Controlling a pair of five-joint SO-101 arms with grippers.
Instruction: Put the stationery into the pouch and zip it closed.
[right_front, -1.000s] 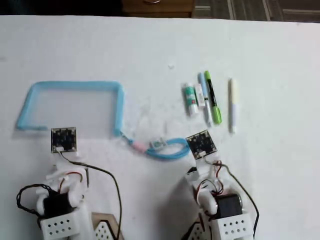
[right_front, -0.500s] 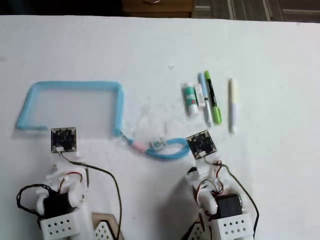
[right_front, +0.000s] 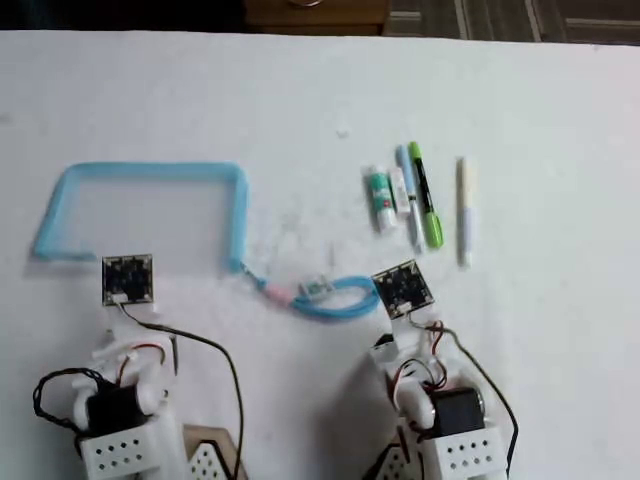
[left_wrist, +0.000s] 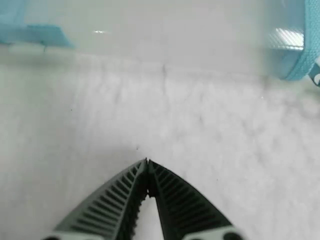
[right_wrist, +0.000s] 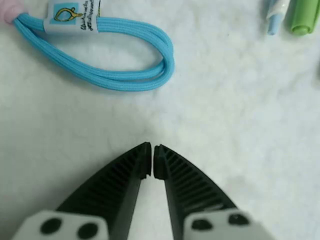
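A clear pouch with a blue zip edge lies flat at the left of the table, its blue wrist strap trailing right. The strap's loop lies just beyond my right gripper, which is shut and empty. My left gripper is shut too, a little short of the pouch's near edge. The stationery lies in a row at the right: a glue stick, a blue pen, a green highlighter and a pale yellow pen. The pen tip and highlighter end show past the right gripper.
Both arm bases stand at the table's near edge, with cables looping beside them. A dark wooden piece of furniture stands beyond the far edge. White tabletop stretches behind the pouch and the pens.
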